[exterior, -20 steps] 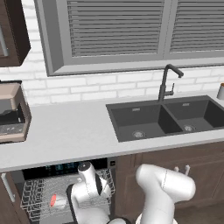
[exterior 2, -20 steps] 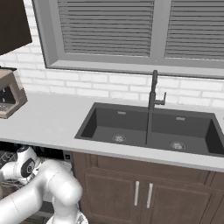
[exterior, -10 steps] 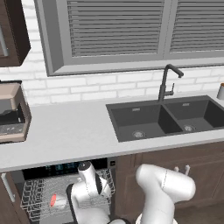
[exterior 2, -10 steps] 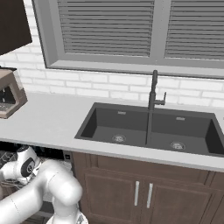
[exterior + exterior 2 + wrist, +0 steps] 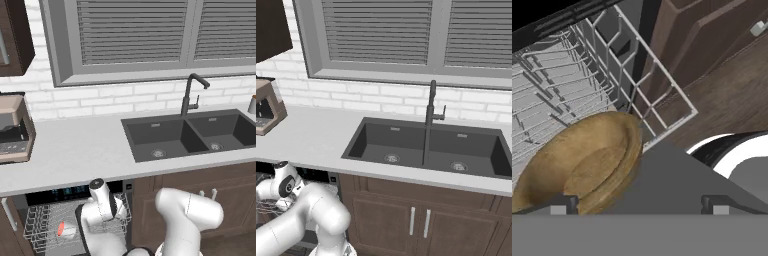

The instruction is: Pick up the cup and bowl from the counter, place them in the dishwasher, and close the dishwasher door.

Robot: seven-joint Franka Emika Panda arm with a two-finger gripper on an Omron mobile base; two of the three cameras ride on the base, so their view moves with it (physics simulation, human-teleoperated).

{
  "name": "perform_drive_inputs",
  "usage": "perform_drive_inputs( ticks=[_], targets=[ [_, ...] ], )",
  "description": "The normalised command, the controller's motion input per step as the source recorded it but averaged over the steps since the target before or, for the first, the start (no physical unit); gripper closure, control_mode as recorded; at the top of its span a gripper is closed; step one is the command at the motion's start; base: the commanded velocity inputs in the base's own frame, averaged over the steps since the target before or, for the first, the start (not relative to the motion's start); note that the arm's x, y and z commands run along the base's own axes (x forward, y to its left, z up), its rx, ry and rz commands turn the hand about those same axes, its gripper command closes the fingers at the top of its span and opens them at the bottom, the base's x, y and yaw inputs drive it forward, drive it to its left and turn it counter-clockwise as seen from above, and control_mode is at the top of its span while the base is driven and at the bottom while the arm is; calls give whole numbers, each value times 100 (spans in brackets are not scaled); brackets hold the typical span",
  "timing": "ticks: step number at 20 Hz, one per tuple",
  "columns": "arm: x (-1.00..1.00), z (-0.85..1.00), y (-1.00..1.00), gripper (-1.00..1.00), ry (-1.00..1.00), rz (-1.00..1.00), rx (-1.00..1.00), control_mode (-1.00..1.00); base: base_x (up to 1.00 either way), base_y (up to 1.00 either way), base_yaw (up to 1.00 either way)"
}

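The dishwasher (image 5: 65, 192) under the counter (image 5: 75, 150) stands open, with its white wire rack (image 5: 40, 220) pulled out. The cup (image 5: 63, 229), white with a red top, lies on its side in the rack. In the hand view the golden-brown bowl (image 5: 577, 165) rests tilted at the rack's (image 5: 572, 85) near corner, right in front of one fingertip (image 5: 559, 205). My gripper (image 5: 638, 205) is open, fingers wide apart, nothing between them. A dark grey flat panel, the dishwasher door (image 5: 662, 172), lies beside the bowl. My arm (image 5: 100, 195) reaches down over the rack.
A coffee machine (image 5: 12, 130) sits at the counter's left end. The dark double sink (image 5: 175, 135) with a black faucet (image 5: 190, 95) lies to the right. Brown cabinet doors (image 5: 406, 220) stand next to the dishwasher, above a wooden floor (image 5: 727, 100).
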Motion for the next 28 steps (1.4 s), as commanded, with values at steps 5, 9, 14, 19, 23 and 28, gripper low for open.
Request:
perform_drive_inputs(
  ticks=[5,9,14,19,23,28],
  targets=[
    [32,29,0,-100,-7,0,0,-100,0,0,0],
    [-37,27,0,-100,-2,2,1,-100,0,0,0],
    [-93,34,0,-100,0,3,0,-100,0,0,0],
    [-84,21,-13,-100,-6,4,7,-100,0,0,0],
    [-51,22,-8,-100,-7,7,10,-100,0,0,0],
    [-44,22,0,-100,-2,5,8,-100,0,0,0]
  ],
)
